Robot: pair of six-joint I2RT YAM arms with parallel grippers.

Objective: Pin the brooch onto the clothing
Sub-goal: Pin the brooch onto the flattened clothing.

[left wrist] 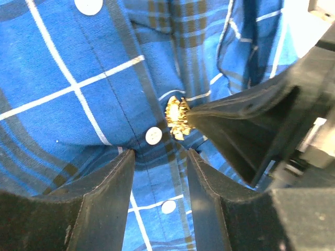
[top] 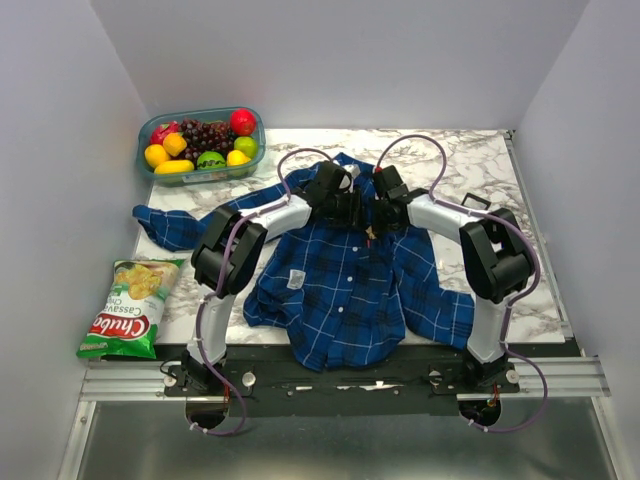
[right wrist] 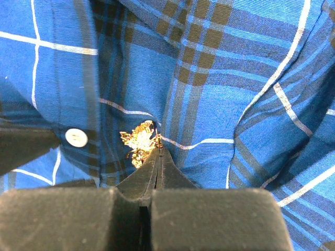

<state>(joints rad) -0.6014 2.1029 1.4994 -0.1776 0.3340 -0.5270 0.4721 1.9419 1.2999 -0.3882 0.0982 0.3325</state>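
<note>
The clothing, a blue plaid shirt (top: 340, 290), lies spread on the marble table, with both arms reaching over its chest. The brooch (right wrist: 137, 141) is a small golden leaf-shaped pin beside a white button (right wrist: 77, 137) on the placket. My right gripper (right wrist: 159, 151) is shut on the brooch's edge and holds it against the cloth. In the left wrist view the brooch (left wrist: 177, 119) sits at the tip of the right gripper's dark fingers (left wrist: 246, 130). My left gripper (left wrist: 159, 154) is open, just below the brooch. Its two fingers rest on the shirt either side of the button strip.
A clear tub of toy fruit (top: 200, 145) stands at the back left. A green chips bag (top: 130, 305) lies at the table's left edge. A small black square case (top: 475, 203) sits right of the shirt. One sleeve (top: 170, 225) stretches out to the left.
</note>
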